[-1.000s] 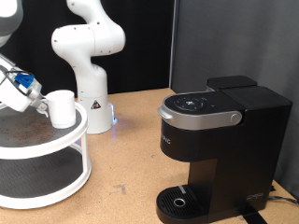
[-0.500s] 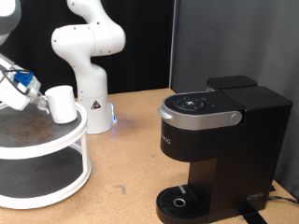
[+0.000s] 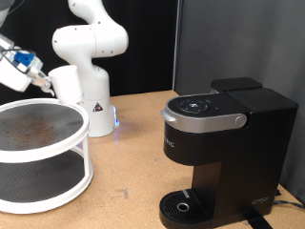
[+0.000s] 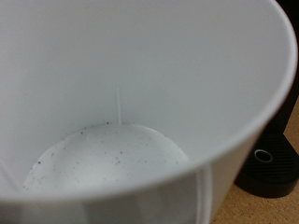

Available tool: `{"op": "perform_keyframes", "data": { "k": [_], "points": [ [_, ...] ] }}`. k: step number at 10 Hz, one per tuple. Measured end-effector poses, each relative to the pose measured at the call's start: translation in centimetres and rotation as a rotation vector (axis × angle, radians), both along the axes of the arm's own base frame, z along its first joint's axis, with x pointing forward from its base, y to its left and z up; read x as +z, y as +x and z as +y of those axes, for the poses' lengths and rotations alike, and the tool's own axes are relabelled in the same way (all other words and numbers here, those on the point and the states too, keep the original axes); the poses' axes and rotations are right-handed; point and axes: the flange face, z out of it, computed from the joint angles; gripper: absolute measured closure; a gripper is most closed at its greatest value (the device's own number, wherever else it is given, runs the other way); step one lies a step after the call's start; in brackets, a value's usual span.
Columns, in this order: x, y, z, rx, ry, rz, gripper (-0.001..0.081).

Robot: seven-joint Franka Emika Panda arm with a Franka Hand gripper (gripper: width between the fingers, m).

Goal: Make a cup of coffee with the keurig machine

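Note:
The white cup (image 3: 61, 82) hangs in the air at the exterior view's upper left, above the round shelf and hard to tell from the white arm base behind it. My gripper (image 3: 44, 83) is shut on its handle. In the wrist view the cup's empty white inside (image 4: 121, 112) fills the picture; my fingers do not show there. The black keurig machine (image 3: 224, 143) stands at the exterior view's right with its lid down and its round drip base (image 3: 183, 205) bare. A piece of the machine shows in the wrist view (image 4: 271, 159) past the cup's rim.
A white two-tier round shelf (image 3: 43, 156) with a brown speckled top stands at the exterior view's left, below the cup. A second white robot arm (image 3: 91, 57) on its base stands behind it. The wooden table (image 3: 129, 167) lies between shelf and machine.
The cup stood on the shelf's top tier with my gripper at its handle. Now the gripper has risen with it, and the cup is well above the shelf.

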Motion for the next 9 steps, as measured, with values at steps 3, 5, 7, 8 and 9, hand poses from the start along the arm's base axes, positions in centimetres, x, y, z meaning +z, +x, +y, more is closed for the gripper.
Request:
{"op": "perform_keyframes", "data": {
  "k": [3, 5, 7, 8, 9],
  "points": [
    [0.7, 0.3, 0.3, -0.011, 0.002, 0.022, 0.0732],
    [0.1, 1.6, 1.5, -0.087, 0.006, 0.004, 0.0732],
    [-0.1, 3.9, 3.6, -0.151, 0.002, 0.0, 0.0732],
    [-0.3, 5.1, 4.6, -0.184, 0.001, -0.001, 0.0732],
    [-0.5, 6.2, 5.5, -0.211, -0.005, -0.001, 0.0732]
  ]
}}
